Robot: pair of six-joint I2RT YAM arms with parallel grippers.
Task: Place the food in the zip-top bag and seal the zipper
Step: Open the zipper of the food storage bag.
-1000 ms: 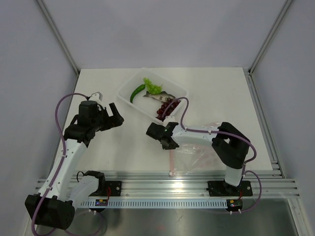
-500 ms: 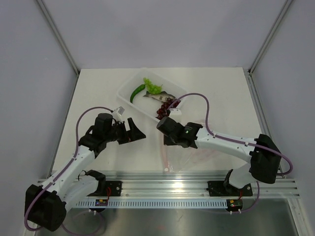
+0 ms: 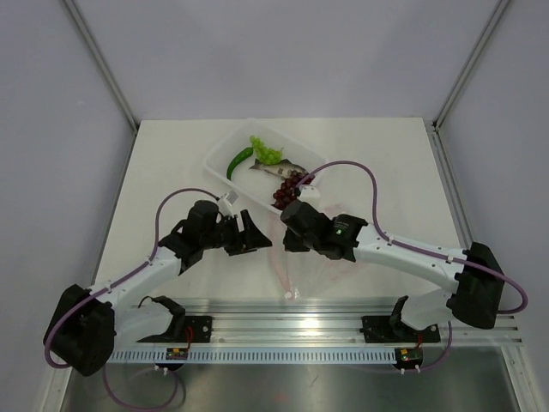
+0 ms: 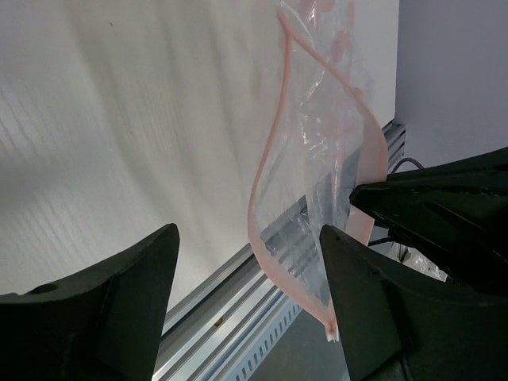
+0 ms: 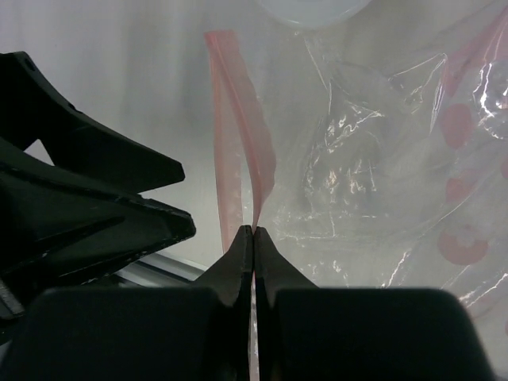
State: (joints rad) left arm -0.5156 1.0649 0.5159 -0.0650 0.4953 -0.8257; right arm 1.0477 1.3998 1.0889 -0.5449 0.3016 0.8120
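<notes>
White rectangular tray (image 3: 220, 148) on the white table (image 3: 171, 154), slotted metal rail (image 3: 283, 318) along its near edge

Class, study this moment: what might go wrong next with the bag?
The right tool pinches only a thin edge of the zipper, so the strip may slip free. The left tool, open near the other lip of the zip-top bag, may miss that thin, curling film or crumple it.

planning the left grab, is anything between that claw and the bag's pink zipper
Nothing visible. The zipper hangs free ahead of the open left claw; the right claw pinches it off to one side.
</notes>
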